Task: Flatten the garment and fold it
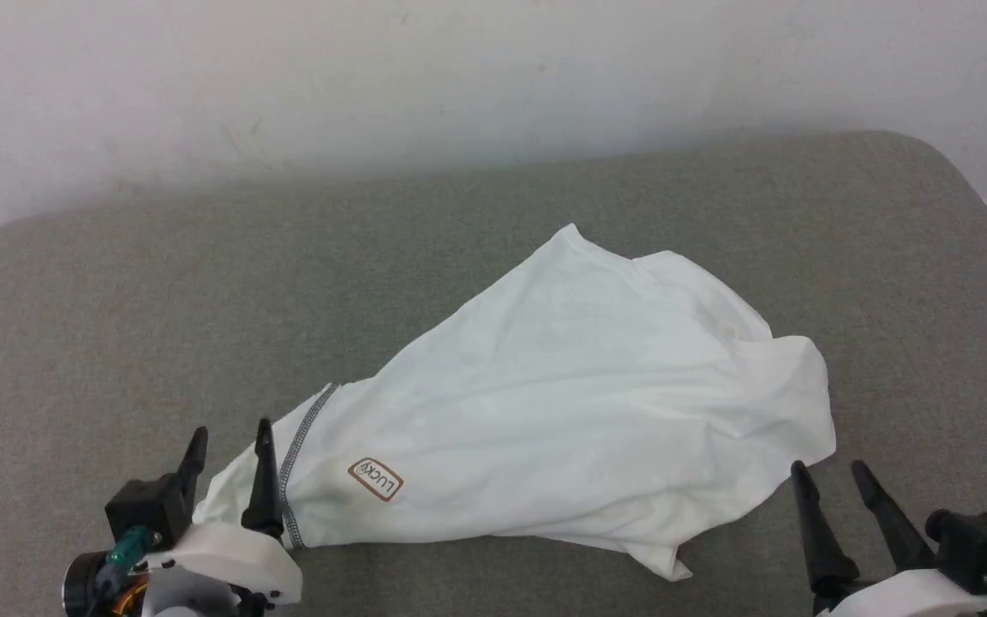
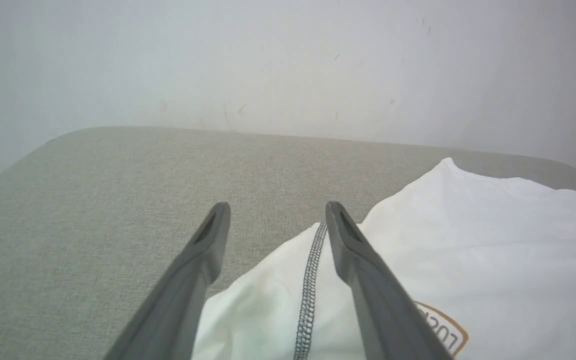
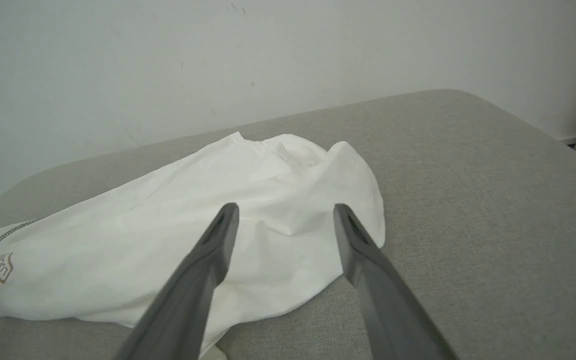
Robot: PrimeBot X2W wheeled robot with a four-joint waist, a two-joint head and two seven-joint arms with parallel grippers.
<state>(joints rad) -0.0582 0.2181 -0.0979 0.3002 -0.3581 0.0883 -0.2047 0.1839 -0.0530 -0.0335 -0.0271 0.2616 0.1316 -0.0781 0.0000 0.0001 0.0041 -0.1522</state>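
Your left gripper [image 1: 230, 433], spread and empty, is nearer: the garment [image 1: 562, 386] starts between its fingers and runs lengthwise ahead and rightward, ending just beside your right gripper [image 1: 828, 470], likewise spread and empty.

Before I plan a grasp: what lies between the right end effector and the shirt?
Bare grey surface, between right end effector and shirt, in the head view.

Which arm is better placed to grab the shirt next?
Left. The open left gripper frames the grey-stitched end of the crumpled white thin-fabric T-shirt; the open right gripper hovers beside its other edge.
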